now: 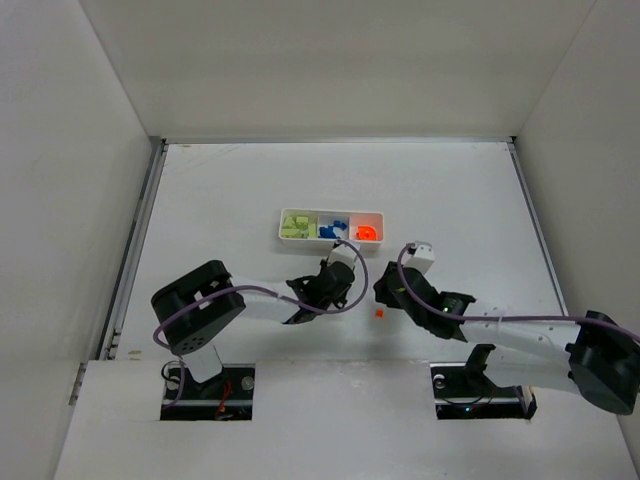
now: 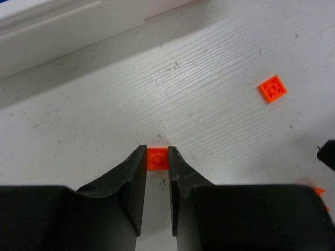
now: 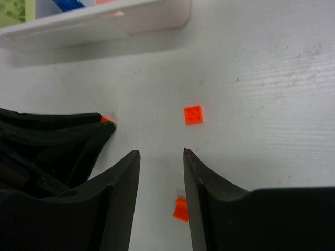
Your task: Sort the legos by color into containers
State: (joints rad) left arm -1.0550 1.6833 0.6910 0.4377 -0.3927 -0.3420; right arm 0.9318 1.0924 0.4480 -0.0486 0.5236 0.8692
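Black fingers of the left gripper point(image 2: 157, 152) fill the bottom of the left wrist view, drawn in close and pinching a small orange brick point(image 2: 157, 159) by its two sides at their very tips; the brick rests on the white table point(image 1: 220, 200). Beside it, the right gripper point(image 3: 161, 152) has its fingers spread and holds nothing.

Beyond both grippers lies the long white tray point(image 3: 78, 29) with three compartments in a row. From above, the left compartment holds light green legos point(image 1: 296, 226), the middle one blue legos point(image 1: 330, 230) and the right one orange legos point(image 1: 367, 232). They are too small and too crowded to count.

Three orange pieces are loose on the table: the pinched brick, a square orange plate point(image 3: 193, 114) lying flat just ahead of the right gripper's fingertips and apart from them, and a third orange piece point(image 3: 181, 209) on the table in the gap between the right fingers, close against the right-hand one. Whether it touches that finger I cannot tell.
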